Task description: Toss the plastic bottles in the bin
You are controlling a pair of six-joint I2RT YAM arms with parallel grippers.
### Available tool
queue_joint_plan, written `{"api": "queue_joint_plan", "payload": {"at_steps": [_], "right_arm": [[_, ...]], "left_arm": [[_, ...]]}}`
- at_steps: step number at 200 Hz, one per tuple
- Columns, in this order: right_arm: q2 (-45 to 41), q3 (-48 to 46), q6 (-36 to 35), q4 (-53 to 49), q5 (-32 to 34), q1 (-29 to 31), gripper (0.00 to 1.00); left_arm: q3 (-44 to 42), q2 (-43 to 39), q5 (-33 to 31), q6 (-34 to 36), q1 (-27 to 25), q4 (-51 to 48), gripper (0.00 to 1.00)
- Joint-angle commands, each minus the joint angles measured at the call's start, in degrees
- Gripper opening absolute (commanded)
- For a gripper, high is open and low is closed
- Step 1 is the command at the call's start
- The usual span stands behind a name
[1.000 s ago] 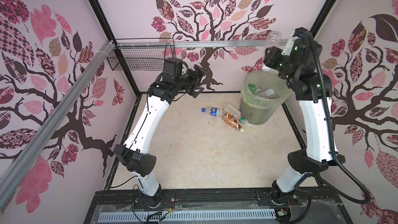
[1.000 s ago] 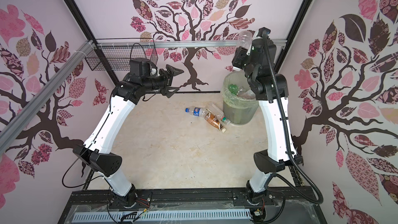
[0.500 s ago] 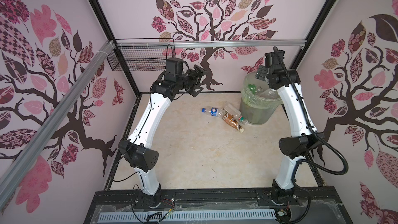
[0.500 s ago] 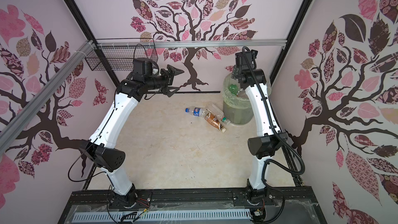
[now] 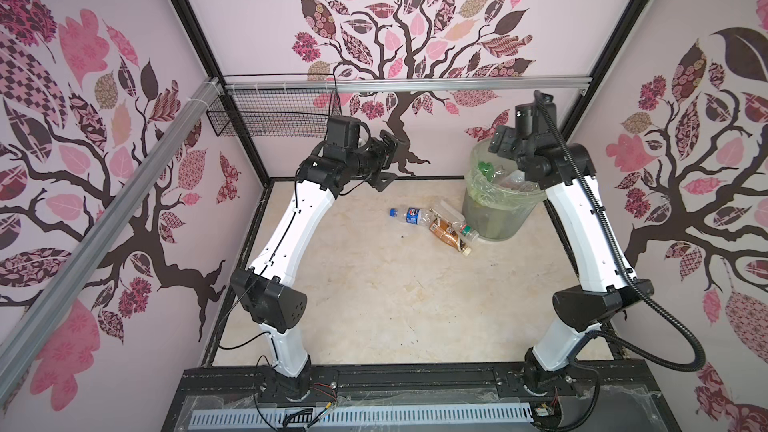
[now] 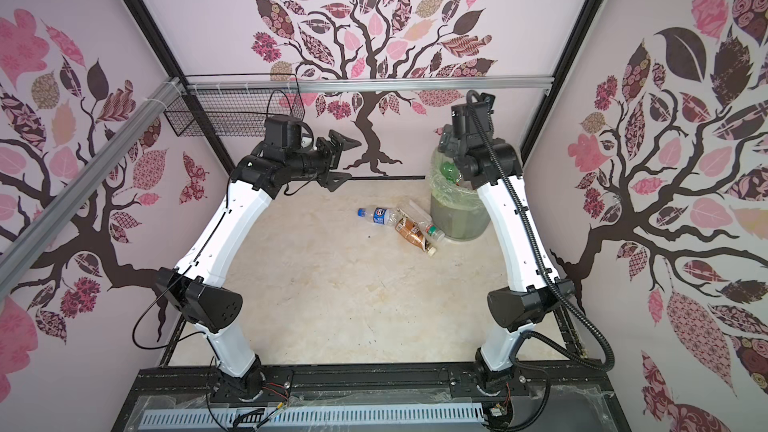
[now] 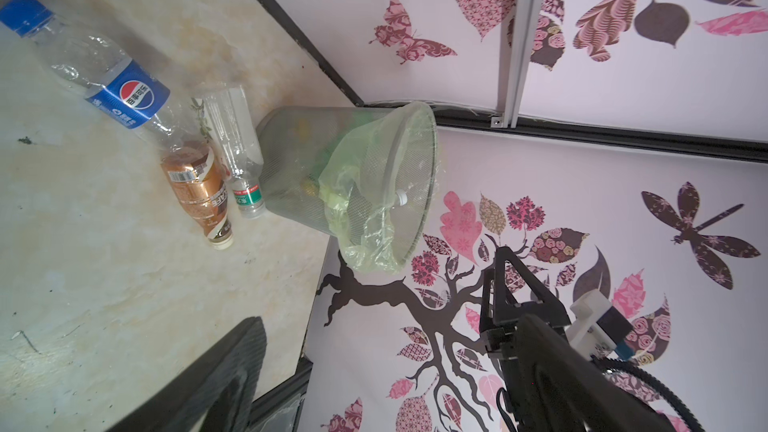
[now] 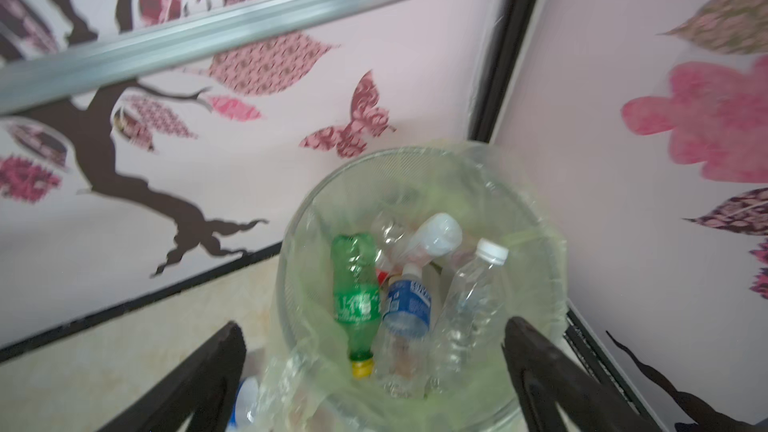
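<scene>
Grey mesh bin [image 5: 494, 222], pale green liner [image 5: 482, 184]. Cream marbled surface [image 5: 374, 292]. 1 clear bottle [image 5: 409, 216] has a blue label and cap; 1 brown bottle [image 5: 446, 231], a cream cap. Pink walls [image 5: 249, 35] with brown trees.

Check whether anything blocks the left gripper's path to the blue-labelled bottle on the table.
Nothing visible does. The open left gripper has clear air to the blue-labelled bottle; the brown bottle lies beyond it, toward the bin.
</scene>
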Motion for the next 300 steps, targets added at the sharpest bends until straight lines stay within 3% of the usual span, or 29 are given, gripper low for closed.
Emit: {"api": "queue_joint_plan", "payload": {"at_steps": [1,36,65,113,248,300], "right_arm": [[-3.73,-7.62,-0.72,3.88,-3.97,4.08,1.0],[-8.3,-23.63,-1.69,10.02,-9.19,10.22,1.0],[-7.69,-33.66,-0.19,10.54,-14.23,10.37,1.0],[-4.5,-44.2,-1.54,14.29,-14.95,10.36,0.99],[17.52,-37.03,-6.06,13.71,-13.9,10.4,0.99],[21.98,-36.14,-6.16,12.96,-17.65,10.34,0.99]], "left_arm": [[-4.53,-1.67,0.75,-1.01,-0.11,0.51,0.98],[-12.46,-3.29,2.37,-2.74,0.07,0.93,0.98],[-16.91,-4.29,3.32,-3.29,0.5,1.06,0.98],[-24.5,-5.55,6.47,-5.35,1.39,2.46,0.98],[-30.8,-6.77,9.03,-6.36,1.43,2.97,0.98],[-31.33,-7.24,9.28,-6.43,2.35,3.35,0.98]]}}
